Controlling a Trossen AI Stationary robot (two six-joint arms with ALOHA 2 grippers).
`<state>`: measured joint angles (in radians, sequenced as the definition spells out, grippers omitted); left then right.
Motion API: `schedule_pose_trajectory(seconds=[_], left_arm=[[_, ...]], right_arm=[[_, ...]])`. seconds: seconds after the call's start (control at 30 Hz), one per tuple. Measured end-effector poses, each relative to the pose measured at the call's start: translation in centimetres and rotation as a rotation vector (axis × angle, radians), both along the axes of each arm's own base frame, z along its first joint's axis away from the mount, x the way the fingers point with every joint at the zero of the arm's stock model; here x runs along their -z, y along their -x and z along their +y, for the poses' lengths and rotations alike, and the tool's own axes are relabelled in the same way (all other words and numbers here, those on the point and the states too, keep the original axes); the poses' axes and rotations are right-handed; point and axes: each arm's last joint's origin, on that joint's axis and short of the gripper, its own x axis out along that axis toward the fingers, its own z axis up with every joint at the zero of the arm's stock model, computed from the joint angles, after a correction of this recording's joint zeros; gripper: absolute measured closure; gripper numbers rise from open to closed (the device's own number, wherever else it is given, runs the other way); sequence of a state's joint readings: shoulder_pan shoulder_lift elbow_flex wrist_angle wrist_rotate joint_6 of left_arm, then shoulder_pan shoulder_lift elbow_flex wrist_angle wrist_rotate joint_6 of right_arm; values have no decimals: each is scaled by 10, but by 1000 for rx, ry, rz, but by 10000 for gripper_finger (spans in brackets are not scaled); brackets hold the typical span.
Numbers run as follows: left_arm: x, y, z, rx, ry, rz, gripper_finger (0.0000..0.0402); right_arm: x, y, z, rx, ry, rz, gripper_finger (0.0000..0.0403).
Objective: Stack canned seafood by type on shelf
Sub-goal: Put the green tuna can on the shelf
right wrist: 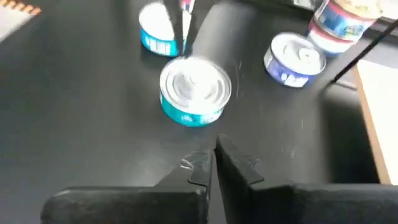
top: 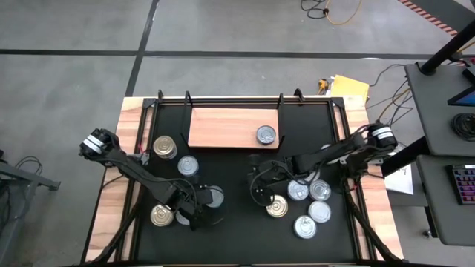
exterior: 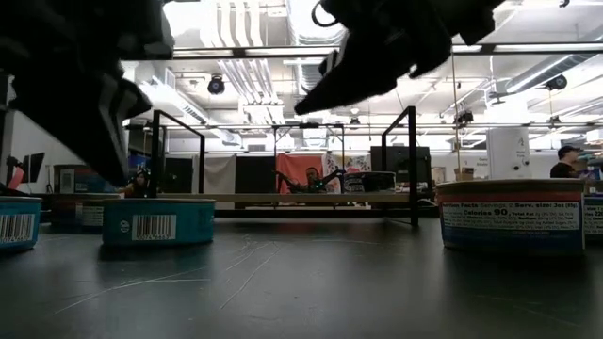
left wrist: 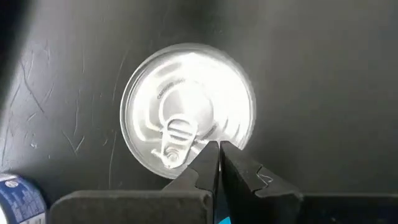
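The shelf point(top: 226, 127) lay near the bench's point(top: 230, 237) far edge, roughly midway along it, with one silver-topped tin point(top: 266, 135) standing on its right end.

The left pincer point(left wrist: 217, 149) was low over the bench's near-left part, its fingers pressed together and pinching nothing; just past their tips sat a silver tin point(left wrist: 188, 107) with its pull-tab up. Near it, toward the near-left corner, stood a gold-topped tin point(top: 161, 216). Farther back on the left were a gold-topped stack point(top: 164, 147) and another silver tin point(top: 188, 165).

The right pincer point(right wrist: 214, 154) hovered over the middle of the bench, fingers pressed together and empty, clear of the tins. Beside it, toward the near edge, sat a gold-topped can point(top: 277, 207), and to its right a cluster of silver tins point(top: 310, 202) spread toward the near-right corner. In the right wrist view a teal-labelled tin point(right wrist: 195, 91) stood ahead of the shut fingers, apart from them.
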<state>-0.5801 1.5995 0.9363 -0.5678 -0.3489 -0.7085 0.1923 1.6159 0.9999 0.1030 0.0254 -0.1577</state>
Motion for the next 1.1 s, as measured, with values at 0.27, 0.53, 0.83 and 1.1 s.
schedule_pose_trajectory(seconds=[0.27, 0.53, 0.83, 1.1], left_arm=[[15, 7, 5, -15, -1, 14, 401], [21, 10, 7, -8, -2, 9, 401], [22, 17, 1, 1, -76, -22, 401], [29, 25, -1, -48, -89, -40, 401]], right_arm=[[17, -17, 3, 9, -18, -24, 390], [22, -35, 6, 15, -30, -25, 390], [28, -46, 8, 49, -76, 2, 390], [27, -45, 7, 61, -87, 19, 390]])
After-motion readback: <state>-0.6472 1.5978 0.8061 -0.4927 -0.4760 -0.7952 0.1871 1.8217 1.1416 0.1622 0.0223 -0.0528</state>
